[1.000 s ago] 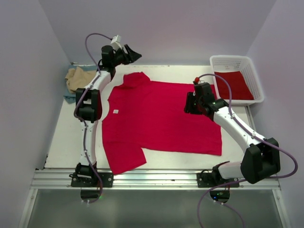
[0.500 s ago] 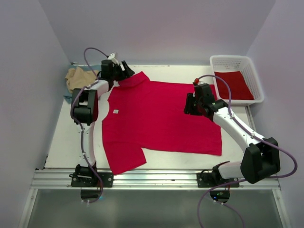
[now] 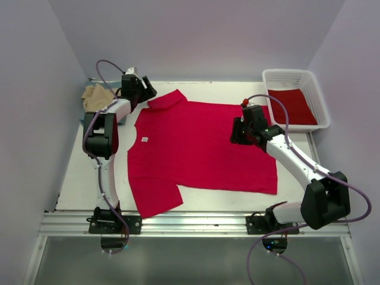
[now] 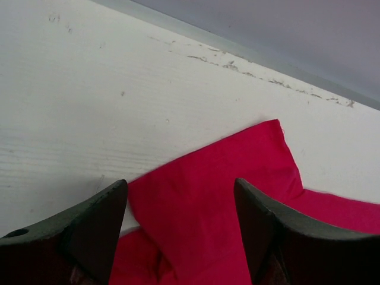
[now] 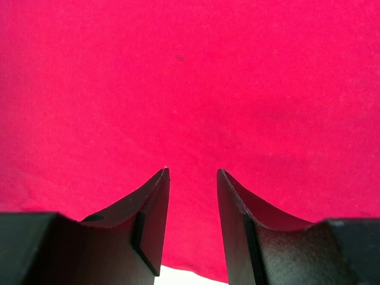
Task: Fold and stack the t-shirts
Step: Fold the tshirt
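Observation:
A bright red t-shirt (image 3: pixel 196 148) lies spread flat on the white table (image 3: pixel 83 178), with a small white tag (image 3: pixel 144 139) near its left side. Its far sleeve (image 3: pixel 168 98) points to the back left. My left gripper (image 3: pixel 146 94) is open and low over that sleeve (image 4: pixel 208 196), its jaws straddling the cloth. My right gripper (image 3: pixel 236 134) is open just above the shirt's right part (image 5: pixel 190 89), holding nothing. A tan t-shirt (image 3: pixel 95 95) on a blue-grey one (image 3: pixel 88 123) lies at the back left. Another red shirt (image 3: pixel 291 105) lies in the basket.
A white lattice basket (image 3: pixel 317 95) stands at the back right corner. Grey walls close in the table on three sides. A metal rail (image 3: pixel 190 224) runs along the near edge by the arm bases.
My left gripper has come down and moved left, from high above the table's back edge to just over the shirt's far sleeve. The right arm and the shirt have not moved.

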You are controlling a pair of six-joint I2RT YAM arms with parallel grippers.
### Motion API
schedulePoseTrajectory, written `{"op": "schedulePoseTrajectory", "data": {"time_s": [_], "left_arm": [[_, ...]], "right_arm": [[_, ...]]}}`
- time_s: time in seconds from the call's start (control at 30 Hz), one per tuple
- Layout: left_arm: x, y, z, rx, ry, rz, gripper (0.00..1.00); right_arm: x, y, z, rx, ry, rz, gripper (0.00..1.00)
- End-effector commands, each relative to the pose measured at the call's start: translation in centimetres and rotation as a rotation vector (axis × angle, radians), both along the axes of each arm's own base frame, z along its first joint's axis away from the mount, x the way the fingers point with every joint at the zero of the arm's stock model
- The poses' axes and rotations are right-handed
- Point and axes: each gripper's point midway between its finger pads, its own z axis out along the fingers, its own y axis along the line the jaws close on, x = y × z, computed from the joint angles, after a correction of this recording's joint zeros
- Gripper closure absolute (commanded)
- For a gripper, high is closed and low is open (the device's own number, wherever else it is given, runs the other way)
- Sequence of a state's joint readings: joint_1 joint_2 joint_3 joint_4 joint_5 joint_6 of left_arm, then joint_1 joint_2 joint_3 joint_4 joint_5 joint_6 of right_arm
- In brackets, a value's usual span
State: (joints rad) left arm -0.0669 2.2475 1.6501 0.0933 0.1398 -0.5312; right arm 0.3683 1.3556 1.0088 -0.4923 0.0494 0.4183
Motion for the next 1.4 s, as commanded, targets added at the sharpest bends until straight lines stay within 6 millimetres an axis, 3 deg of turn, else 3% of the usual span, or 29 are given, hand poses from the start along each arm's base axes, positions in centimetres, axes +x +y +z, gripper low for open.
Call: {"op": "schedulePoseTrajectory", "data": {"time_s": [0.0, 0.27, 0.53, 0.73, 0.93, 1.0, 1.2, 1.37], "left_arm": [[-0.5, 0.8, -1.1, -0.002, 0.07, 0.063, 0.25], [-1.6, 0.8, -4.6, -0.024, 0.196, 0.093, 0.36], [-1.6, 0.6, -6.6, -0.054, 0.219, 0.105, 0.42], [-1.4, 0.0, -9.0, -0.098, 0.257, 0.113, 0.66], [-1.2, 0.0, -9.7, -0.101, 0.264, 0.118, 0.87], [-0.9, 0.2, -9.5, -0.091, 0.256, 0.119, 1.0], [0.1, 1.8, -7.0, -0.064, 0.184, 0.125, 1.0], [1.3, 3.8, -0.5, -0.044, 0.038, 0.152, 1.0]], "right_arm": [[0.7, 0.6, 0.4, 0.019, -0.021, 0.011, 0.59], [0.6, 0.5, 0.4, 0.013, -0.023, 0.008, 0.61], [0.6, 0.4, 0.4, 0.008, -0.023, 0.009, 0.61], [0.4, 0.1, 0.4, -0.008, -0.019, 0.005, 0.62], [0.3, -0.1, 0.5, -0.014, -0.023, 0.004, 0.66], [0.4, -0.1, 0.4, -0.015, -0.023, 0.003, 0.68], [0.8, -0.7, 0.6, -0.037, -0.037, -0.032, 0.75], [2.6, -2.4, 0.4, -0.118, -0.064, -0.141, 0.94]]}}
